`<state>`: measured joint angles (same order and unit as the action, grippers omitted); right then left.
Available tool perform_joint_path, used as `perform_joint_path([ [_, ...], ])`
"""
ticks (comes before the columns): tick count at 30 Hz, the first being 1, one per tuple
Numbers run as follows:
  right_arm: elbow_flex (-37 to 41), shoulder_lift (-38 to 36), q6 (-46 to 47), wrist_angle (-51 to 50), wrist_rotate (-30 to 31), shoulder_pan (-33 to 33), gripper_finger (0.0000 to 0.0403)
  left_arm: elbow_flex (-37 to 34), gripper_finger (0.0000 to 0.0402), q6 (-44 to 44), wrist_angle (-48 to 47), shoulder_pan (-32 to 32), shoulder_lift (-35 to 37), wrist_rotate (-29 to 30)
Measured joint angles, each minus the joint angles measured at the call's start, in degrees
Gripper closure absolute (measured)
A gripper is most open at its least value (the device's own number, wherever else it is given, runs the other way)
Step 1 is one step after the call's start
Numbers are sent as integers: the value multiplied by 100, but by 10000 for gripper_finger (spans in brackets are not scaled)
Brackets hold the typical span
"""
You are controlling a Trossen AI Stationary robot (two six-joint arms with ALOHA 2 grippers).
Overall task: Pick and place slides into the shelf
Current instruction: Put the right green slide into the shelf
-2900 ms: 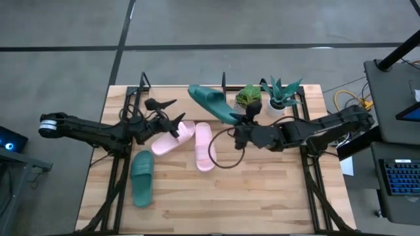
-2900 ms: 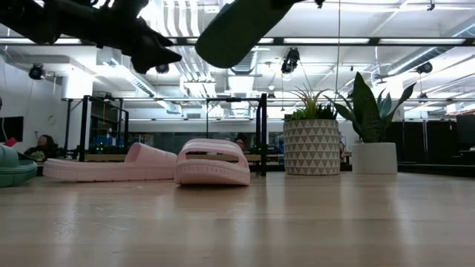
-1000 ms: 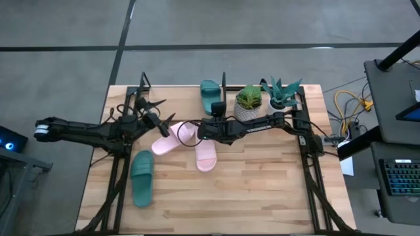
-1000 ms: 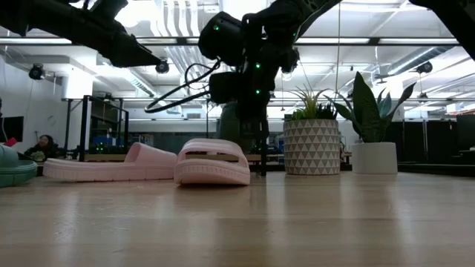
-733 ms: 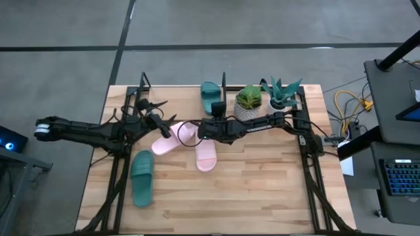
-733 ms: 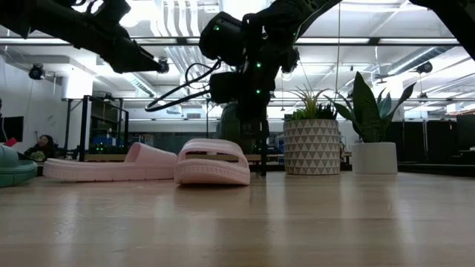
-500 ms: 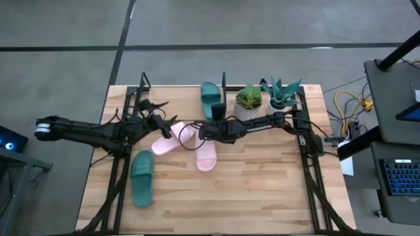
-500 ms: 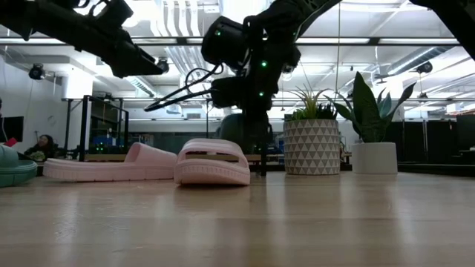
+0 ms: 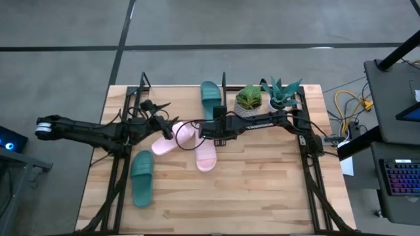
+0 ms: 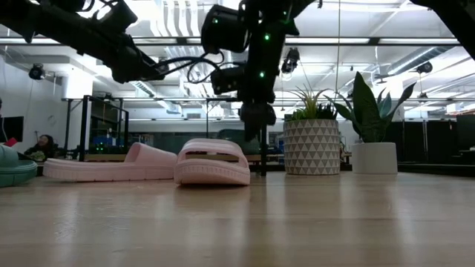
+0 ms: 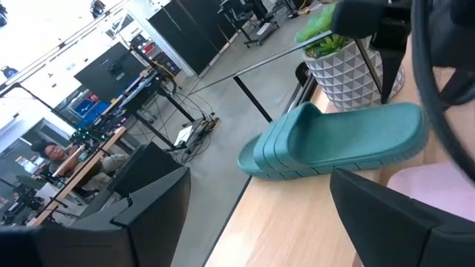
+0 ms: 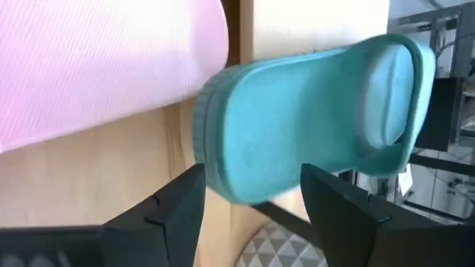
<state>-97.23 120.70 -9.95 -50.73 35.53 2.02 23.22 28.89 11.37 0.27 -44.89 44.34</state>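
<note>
We read this as open-plan robotics lab: exposed ceiling ducts (image 10: 178, 18) over wooden table (image 9: 262, 190), concrete floor (image 9: 65, 39) around it, monitor desks (image 11: 111, 141) beyond it, person seated (image 11: 52, 152) there.

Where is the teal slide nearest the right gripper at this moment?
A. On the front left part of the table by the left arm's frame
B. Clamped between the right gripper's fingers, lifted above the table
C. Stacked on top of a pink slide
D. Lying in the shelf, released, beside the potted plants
D: the teal slide lies in the shelf, with the right gripper open and apart from it.
</note>
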Motion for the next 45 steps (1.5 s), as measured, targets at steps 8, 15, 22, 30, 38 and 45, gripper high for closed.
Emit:
perform_joint_path([
  [8,-693,0,46,-883,-294,1,192,1,95,1,1,0,119,-83],
  [15,-948,0,-1299,-25,-267,60,193,-5,95,-4,-37,-2,274,-860],
  [22,-738,22,-2795,947,-254,322,193,-320,95,-57,341,0,381,-1290],
  [30,-721,24,-2953,1146,-459,963,193,-983,95,168,1268,-2,668,-1396],
  [38,-680,26,-3044,1451,-855,1336,193,-1069,95,206,1374,-2,983,-1408],
  [45,-348,28,-3693,2028,-855,1354,193,-1145,95,202,1376,-2,1116,-1411],
])
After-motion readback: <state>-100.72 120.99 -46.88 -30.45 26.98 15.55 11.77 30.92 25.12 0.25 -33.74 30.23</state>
